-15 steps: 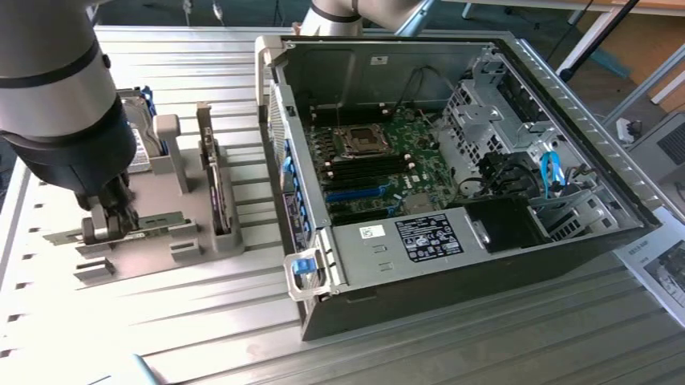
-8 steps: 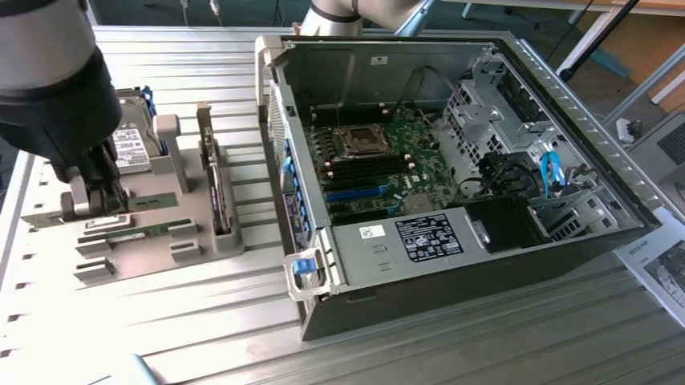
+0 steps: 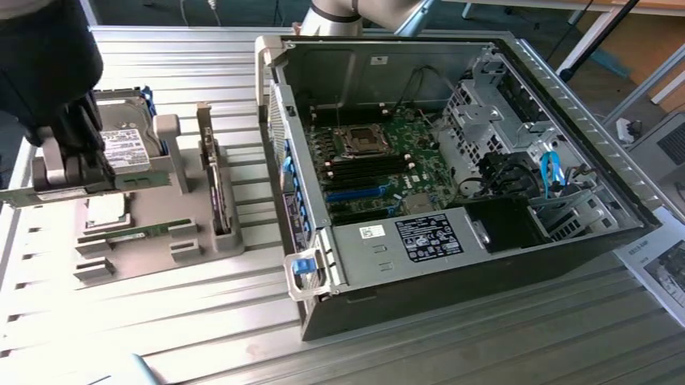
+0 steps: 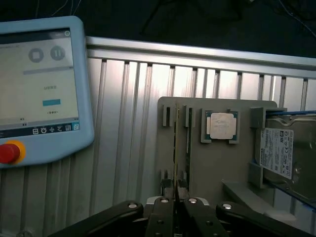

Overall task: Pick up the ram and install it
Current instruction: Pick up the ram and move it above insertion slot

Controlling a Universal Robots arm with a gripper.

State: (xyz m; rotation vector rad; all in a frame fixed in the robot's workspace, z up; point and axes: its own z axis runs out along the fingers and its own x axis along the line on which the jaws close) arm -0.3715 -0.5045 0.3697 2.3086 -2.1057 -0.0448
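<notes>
**Exterior view, from its left to its right.**

(a) Gripper [image 3: 73,186], jaws drawn narrow and clamped on the ram [image 3: 134,180]. The ram is a thin green stick, held level and raised above the grey holder [image 3: 160,258].

(b) The holder lies on the bench [image 3: 450,357], near the bench edge at the exterior view's left. It carries:
- a hard drive [image 3: 131,146] at its far end
- a square silver processor [image 3: 107,213] below the raised ram
- a second ram stick [image 3: 150,232] seated in a groove toward the near end
- a dark expansion card [image 3: 217,188] standing on edge along the side nearest the computer

(c) Open computer case [image 3: 321,72], lying on its side just beside the holder. The green motherboard [image 3: 374,164] is exposed, with blue cables [image 3: 551,172] toward the exterior view's right.

**Wrist view.**

The gripper [image 4: 175,201] shows two dark fingers pressed against either face of the ram [image 4: 175,148], which is seen edge-on as a thin line. The second ram stick [image 4: 188,133] sits just beside it in the holder [image 4: 212,173]. Next come the processor [image 4: 221,126] and then the hard drive [image 4: 276,153].

A teach pendant [image 4: 44,94] with a red button [image 4: 10,152] appears over the slatted bench [image 4: 123,123], well apart from the holder
</notes>
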